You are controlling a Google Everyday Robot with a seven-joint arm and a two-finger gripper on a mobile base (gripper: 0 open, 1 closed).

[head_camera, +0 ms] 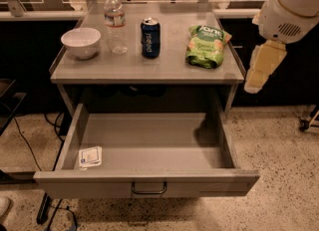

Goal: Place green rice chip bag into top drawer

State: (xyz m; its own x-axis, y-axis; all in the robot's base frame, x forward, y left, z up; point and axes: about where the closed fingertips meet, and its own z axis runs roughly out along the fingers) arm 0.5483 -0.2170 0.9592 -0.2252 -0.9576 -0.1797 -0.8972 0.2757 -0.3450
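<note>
The green rice chip bag (205,46) lies flat on the right part of the grey table top (124,66), with white lettering and an orange-yellow far edge. The top drawer (149,148) below the table top is pulled fully open, with a dark bar handle (149,190) on its front. My gripper (259,70) is cream-coloured and hangs from the white arm (291,8). It is just off the table's right edge, to the right of the bag, and holds nothing that I can see.
A blue Pepsi can (150,37), a water bottle (115,22) and a white bowl (80,42) stand on the table left of the bag. A small white packet (90,157) lies in the drawer's front left corner. Cables run on the speckled floor at left.
</note>
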